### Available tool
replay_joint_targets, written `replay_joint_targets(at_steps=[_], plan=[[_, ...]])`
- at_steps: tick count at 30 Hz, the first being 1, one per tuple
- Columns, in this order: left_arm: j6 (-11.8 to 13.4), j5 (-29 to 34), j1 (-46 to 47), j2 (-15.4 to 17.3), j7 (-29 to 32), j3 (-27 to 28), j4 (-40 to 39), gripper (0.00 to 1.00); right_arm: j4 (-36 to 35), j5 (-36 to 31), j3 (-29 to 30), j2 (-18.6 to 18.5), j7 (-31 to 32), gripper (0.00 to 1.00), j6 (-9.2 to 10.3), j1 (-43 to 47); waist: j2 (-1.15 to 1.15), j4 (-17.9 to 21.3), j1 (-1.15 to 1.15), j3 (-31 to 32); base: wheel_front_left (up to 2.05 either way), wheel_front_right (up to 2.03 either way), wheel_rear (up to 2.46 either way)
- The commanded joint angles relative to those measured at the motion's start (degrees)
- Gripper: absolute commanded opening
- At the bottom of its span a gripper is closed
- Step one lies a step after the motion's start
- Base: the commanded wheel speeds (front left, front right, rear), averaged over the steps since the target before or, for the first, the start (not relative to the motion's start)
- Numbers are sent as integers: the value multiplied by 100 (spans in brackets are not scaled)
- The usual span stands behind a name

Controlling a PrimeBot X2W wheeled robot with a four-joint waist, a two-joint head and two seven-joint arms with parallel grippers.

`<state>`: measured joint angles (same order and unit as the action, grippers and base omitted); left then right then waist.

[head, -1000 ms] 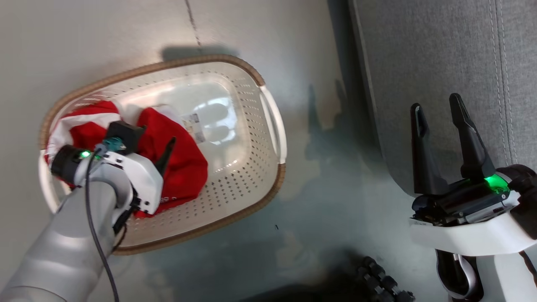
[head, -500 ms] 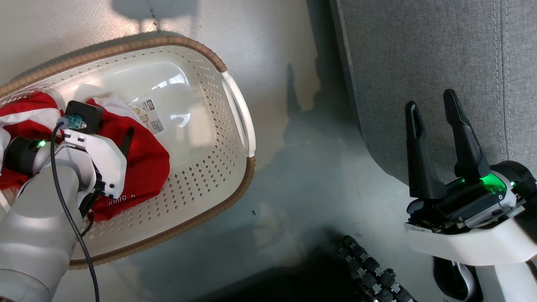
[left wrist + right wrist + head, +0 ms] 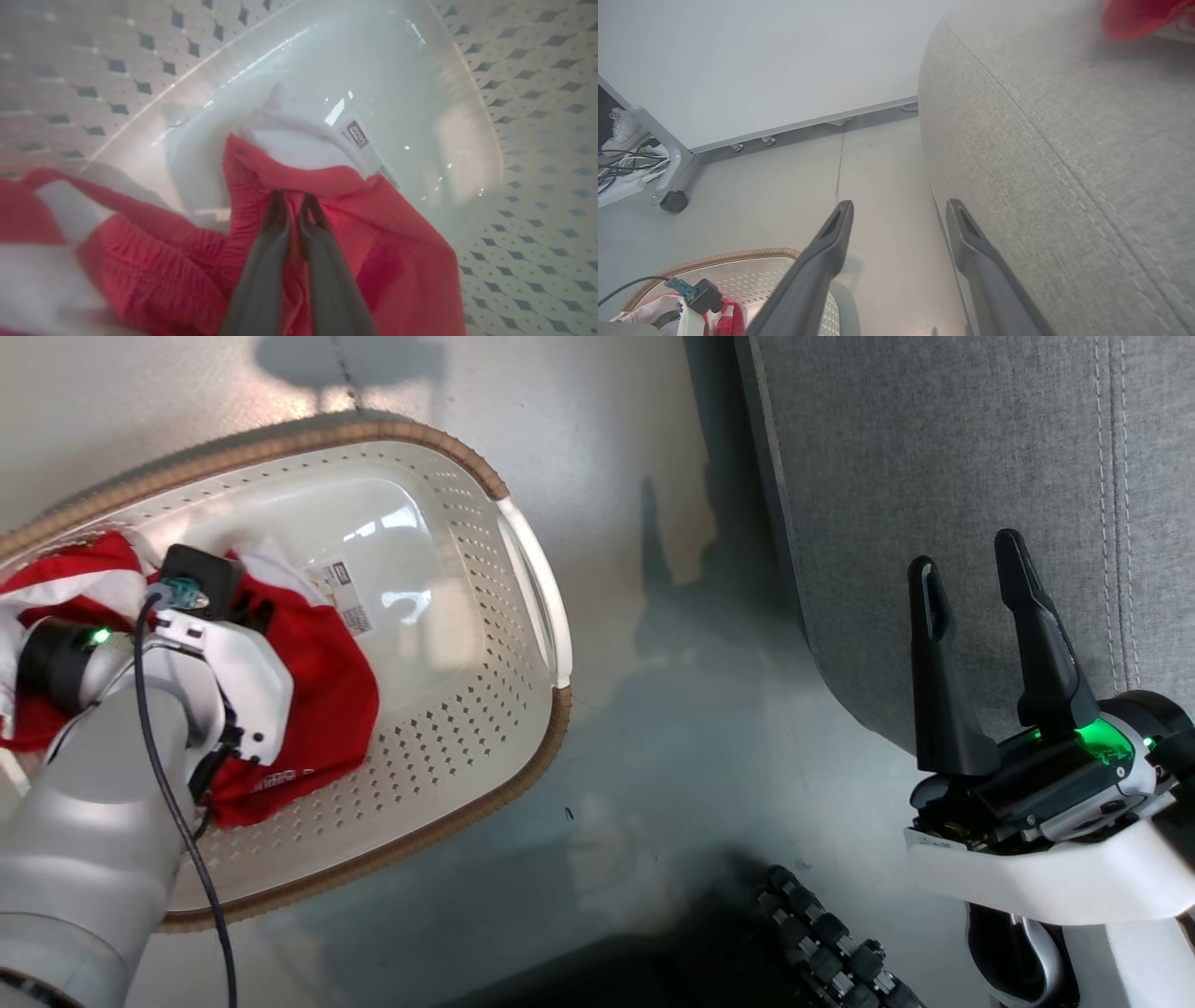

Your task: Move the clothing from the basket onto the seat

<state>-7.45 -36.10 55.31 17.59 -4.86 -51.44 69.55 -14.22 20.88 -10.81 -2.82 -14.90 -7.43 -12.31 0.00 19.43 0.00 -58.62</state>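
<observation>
The clothing (image 3: 322, 691) lies in the left end of the basket (image 3: 537, 588), on the floor (image 3: 653, 728); the seat (image 3: 934, 476) stands at my right.

One cream-white perforated plastic basket with a brown woven-look rim (image 3: 373, 429) carries one label sticker (image 3: 344, 593) on its bottom. Two soft red fabric garments with white trim (image 3: 327, 691) seem heaped at its left end, though folds blur the count. One large grey upholstered sofa (image 3: 934, 476) bears one more blurred red piece (image 3: 1134, 16).

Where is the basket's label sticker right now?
Head view, left side: the label sticker lies on the bottom of the basket, beside the red clothing that the left gripper pinches.
</observation>
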Motion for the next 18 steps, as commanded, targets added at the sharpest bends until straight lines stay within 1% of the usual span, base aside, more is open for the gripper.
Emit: replay_joint_targets(at_steps=[1, 10, 14, 18], plan=[[-2, 26, 89, -33, -112, -30, 19, 0, 1, -35, 29, -15, -39, 100, -12, -30, 0, -77, 0, 111, 0, 0, 0], [26, 291, -154, -448, -782, -346, -67, 0, 269, -314, 130, -18, -36, 100, -12, -49, 0, -480, 0, 930, 0, 0, 0], [21, 369, -332, -547, -976, -413, -332, 0, 449, -458, 177, -19, -32, 100, -12, -30, 0, -690, 0, 1377, 0, 0, 0], [61, 367, -559, -602, -1033, -335, -825, 0, 690, -622, 197, -22, -12, 100, -12, -35, 0, -925, 0, 1830, 0, 0, 0]])
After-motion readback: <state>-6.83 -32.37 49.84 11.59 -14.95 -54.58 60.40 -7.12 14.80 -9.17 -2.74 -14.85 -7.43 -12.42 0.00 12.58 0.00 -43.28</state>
